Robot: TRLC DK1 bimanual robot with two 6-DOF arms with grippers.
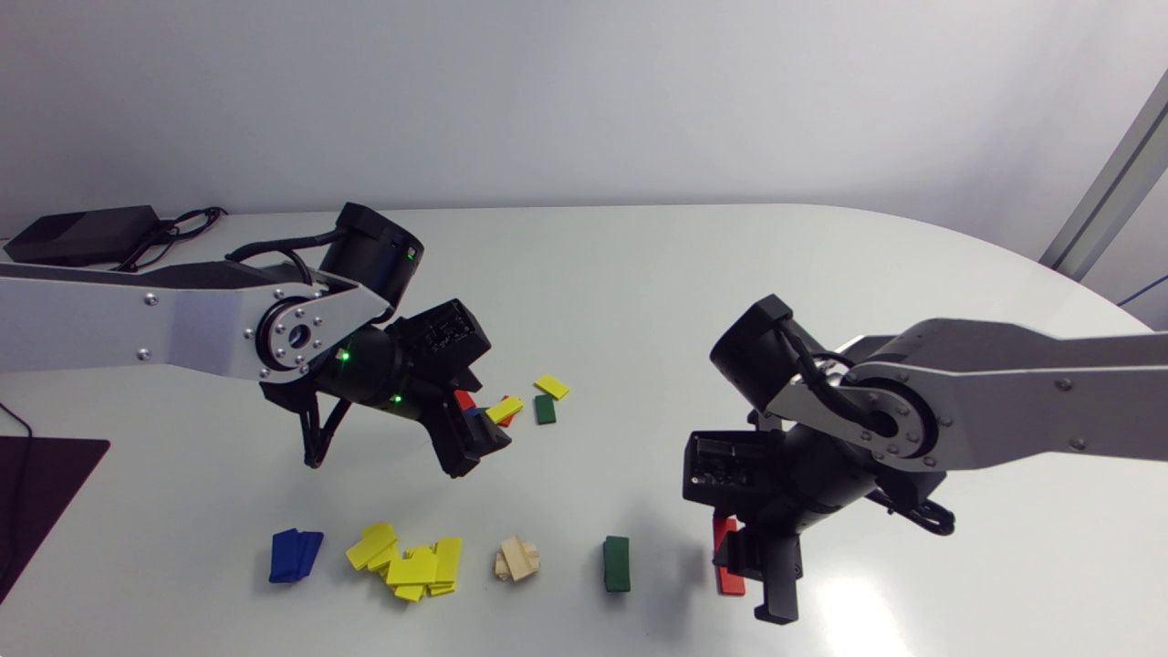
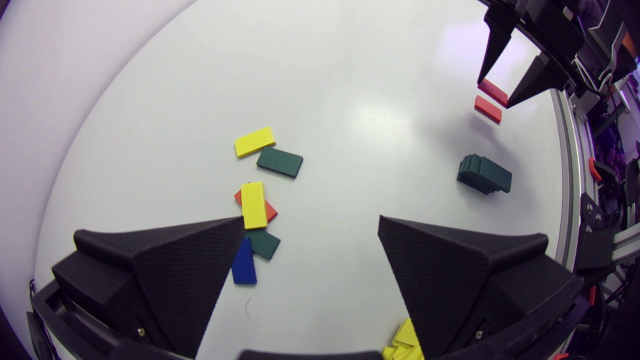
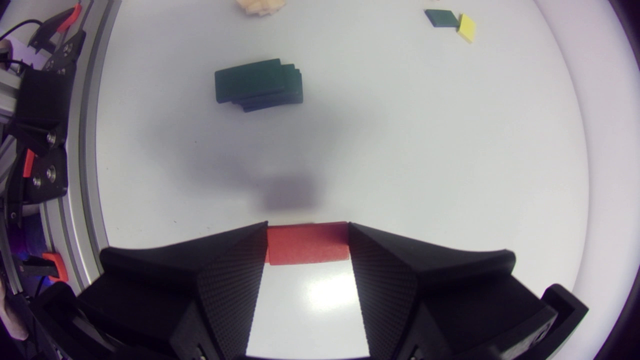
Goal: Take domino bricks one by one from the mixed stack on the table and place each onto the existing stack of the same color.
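Note:
The mixed pile lies mid-table: a yellow brick [image 2: 254, 205] across a red one [image 2: 270, 212], a green [image 2: 263, 243] and a blue brick [image 2: 244, 262] beside them, and farther out a loose yellow [image 1: 551, 386] and a green brick [image 1: 545, 409]. My left gripper [image 1: 474, 443] hangs above this pile, open and holding nothing. Along the front stand the blue [image 1: 295, 554], yellow [image 1: 411, 561], wooden [image 1: 517, 558] and green [image 1: 617, 563] stacks. My right gripper [image 3: 306, 235] is shut on a red brick [image 3: 307, 243], just above a red brick on the table [image 2: 488, 109].
A black box with cables [image 1: 82, 233] sits at the back left corner. A dark mat [image 1: 36, 493] lies at the left edge. The table's front edge [image 3: 90, 150] runs close beside the green stack and my right gripper.

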